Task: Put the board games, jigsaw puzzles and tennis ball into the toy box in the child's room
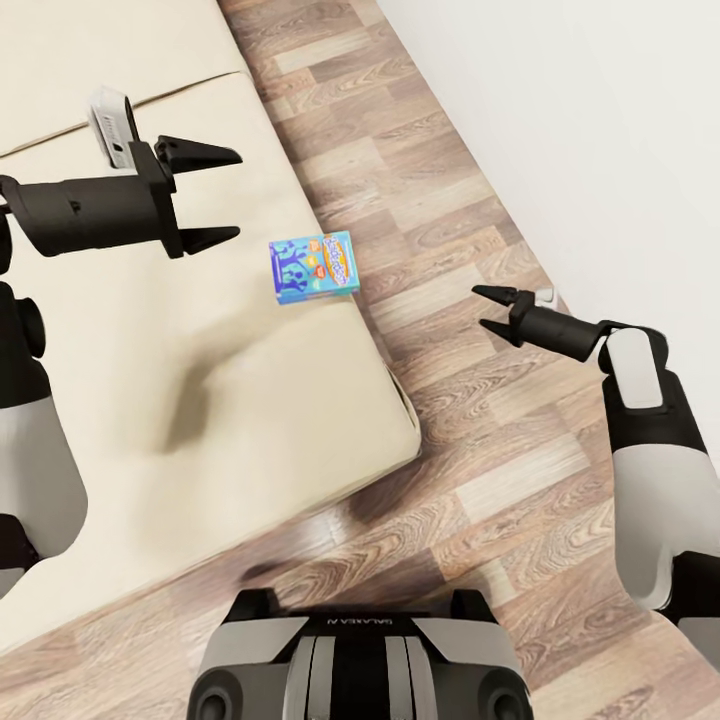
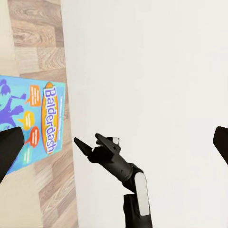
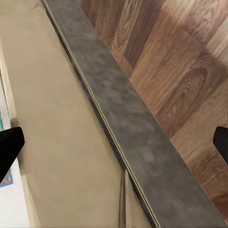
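Blue printed cardboard, the flat "Balderdash" board game box (image 1: 314,266) lies face up near the edge of the wide beige mattress of the bed (image 1: 150,400), close to the side that meets the wood-plank floor (image 1: 470,420). The black two-fingered left gripper (image 1: 222,196) hovers above the mattress just beside the box, its fingers spread wide and holding nothing. The black right gripper (image 1: 492,310) hangs over the floor, well apart from the box, its fingers likewise parted and empty.

The step in hand appears to be picking up this game. To do it well, the left gripper would best come down over the box's narrower span, with one finger on each long edge, and close only once both fingers sit below the top face; a flat box on a soft mattress may sink or slide under a one-sided push, and its place near the edge leaves little margin toward the floor.

The left wrist view reads the box's title plainly and catches the right gripper against the white wall (image 2: 156,71), its fingers apart. The right wrist view instead looks along the bed's dark grey side rail (image 3: 128,137), where the mattress edge drops to the floor. The head view alone gives both arms and the box together
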`<state>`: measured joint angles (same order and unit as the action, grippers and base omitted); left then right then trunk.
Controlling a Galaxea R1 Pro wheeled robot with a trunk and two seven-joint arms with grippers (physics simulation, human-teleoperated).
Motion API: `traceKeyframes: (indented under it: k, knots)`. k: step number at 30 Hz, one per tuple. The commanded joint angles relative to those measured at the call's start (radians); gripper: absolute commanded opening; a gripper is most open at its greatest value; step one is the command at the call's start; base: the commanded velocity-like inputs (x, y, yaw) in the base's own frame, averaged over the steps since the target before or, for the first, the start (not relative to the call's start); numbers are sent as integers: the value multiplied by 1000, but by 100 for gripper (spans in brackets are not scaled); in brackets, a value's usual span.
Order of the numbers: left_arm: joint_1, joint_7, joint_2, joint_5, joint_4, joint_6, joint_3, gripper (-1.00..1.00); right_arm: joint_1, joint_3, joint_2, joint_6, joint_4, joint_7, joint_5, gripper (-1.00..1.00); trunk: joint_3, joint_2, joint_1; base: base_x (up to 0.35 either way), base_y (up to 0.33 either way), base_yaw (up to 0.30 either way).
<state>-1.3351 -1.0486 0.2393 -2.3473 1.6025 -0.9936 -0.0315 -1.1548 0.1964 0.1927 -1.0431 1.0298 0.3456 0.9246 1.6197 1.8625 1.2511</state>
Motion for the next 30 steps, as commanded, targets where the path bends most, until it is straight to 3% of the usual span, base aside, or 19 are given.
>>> traceKeyframes:
  k: [1,15,23,30]
  knots:
    - [-2,-12,0,-9,0,-4,-1,100,-2,2,0,-4,-4,10,-1,100,4,7,4,0,0,0]
    - [-19,-20,0,-9,-6,-4,-1,100,-28,2,-1,-4,-15,11,31,100,47,105,58,0,0,25]
    - [-21,-21,-4,-9,-5,-4,-3,100,-58,1,1,-4,-15,11,67,100,73,161,88,0,0,211]
    - [-48,-24,-10,-9,-1,-2,-5,100,-97,-1,5,-4,-15,10,102,100,73,161,88,0,0,271]
